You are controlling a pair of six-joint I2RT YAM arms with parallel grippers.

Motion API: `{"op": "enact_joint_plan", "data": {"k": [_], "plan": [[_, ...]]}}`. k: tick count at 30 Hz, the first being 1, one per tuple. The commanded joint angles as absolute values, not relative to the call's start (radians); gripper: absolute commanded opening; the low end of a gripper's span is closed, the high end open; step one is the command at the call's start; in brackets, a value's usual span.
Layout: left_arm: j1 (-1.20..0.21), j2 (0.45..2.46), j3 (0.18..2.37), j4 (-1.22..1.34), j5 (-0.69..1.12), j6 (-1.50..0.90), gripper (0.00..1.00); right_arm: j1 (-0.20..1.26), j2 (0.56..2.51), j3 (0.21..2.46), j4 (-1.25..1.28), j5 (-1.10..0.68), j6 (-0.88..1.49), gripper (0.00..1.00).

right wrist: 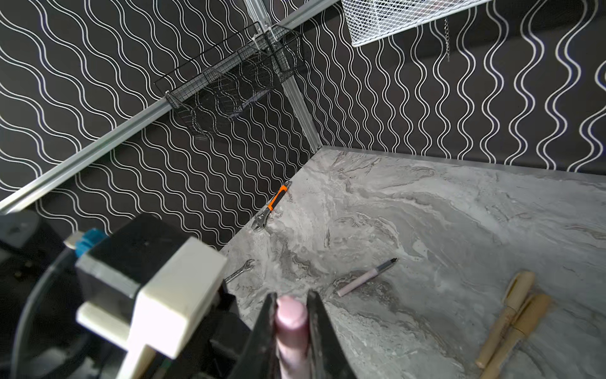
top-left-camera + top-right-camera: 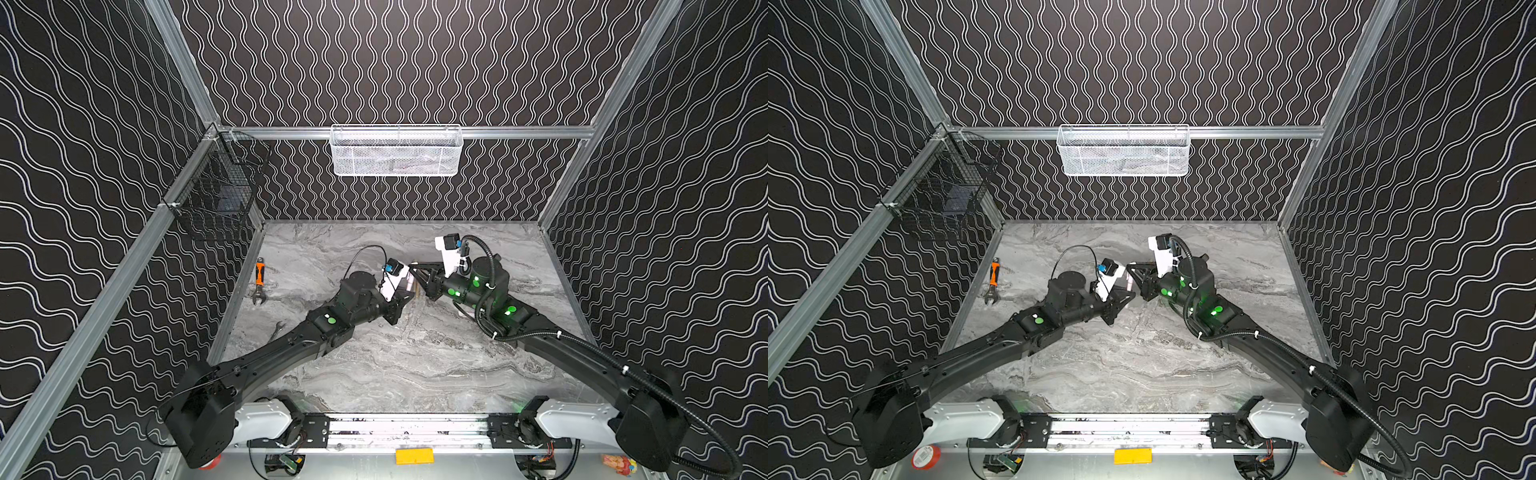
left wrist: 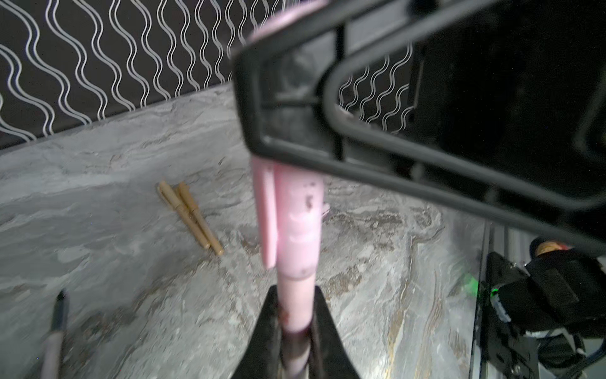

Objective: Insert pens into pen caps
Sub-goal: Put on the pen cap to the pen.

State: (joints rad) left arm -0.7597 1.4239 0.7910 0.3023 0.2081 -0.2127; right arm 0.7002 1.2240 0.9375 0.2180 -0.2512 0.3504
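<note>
My left gripper (image 3: 296, 292) is shut on the barrel of a pale pink pen (image 3: 296, 311). A pink pen cap (image 3: 296, 223) with a clip sits over the pen's front end. My right gripper (image 1: 292, 300) stands with a jaw close on each side of that cap (image 1: 292, 316); whether they press on it does not show. In a top view both grippers meet above the table's middle, around the pink cap (image 2: 409, 284). A second pink pen (image 1: 365, 277), dark tip bare, lies on the table. Two tan pens (image 1: 511, 328) lie side by side and look capped.
An orange-handled wrench (image 2: 259, 280) and a thin silver spanner (image 1: 241, 269) lie near the left wall. A white mesh basket (image 2: 395, 151) hangs on the back wall. A black wire basket (image 2: 216, 187) hangs in the left corner.
</note>
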Motion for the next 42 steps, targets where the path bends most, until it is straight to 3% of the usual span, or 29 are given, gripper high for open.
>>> {"op": "enact_joint_plan", "data": {"k": [1, 10, 20, 30, 42], "plan": [[-0.762, 1.432, 0.751, 0.601, 0.228, -0.295, 0.00, 0.707, 1.199, 0.990, 0.096, -0.300, 0.324, 0.37], [-0.761, 1.433, 0.743, 0.559, 0.220, -0.302, 0.00, 0.706, 1.114, 1.005, 0.043, -0.307, 0.287, 0.50], [-0.759, 1.356, 0.687, 0.498, 0.124, -0.314, 0.00, 0.708, 1.075, 0.946, 0.024, -0.285, 0.286, 0.53], [-0.755, 1.295, 0.609, 0.493, 0.082, -0.353, 0.00, 0.708, 1.073, 0.960, -0.024, -0.260, 0.253, 0.51], [-0.755, 1.276, 0.592, 0.523, 0.194, -0.358, 0.00, 0.709, 1.128, 0.972, 0.003, -0.348, 0.270, 0.39]]}}
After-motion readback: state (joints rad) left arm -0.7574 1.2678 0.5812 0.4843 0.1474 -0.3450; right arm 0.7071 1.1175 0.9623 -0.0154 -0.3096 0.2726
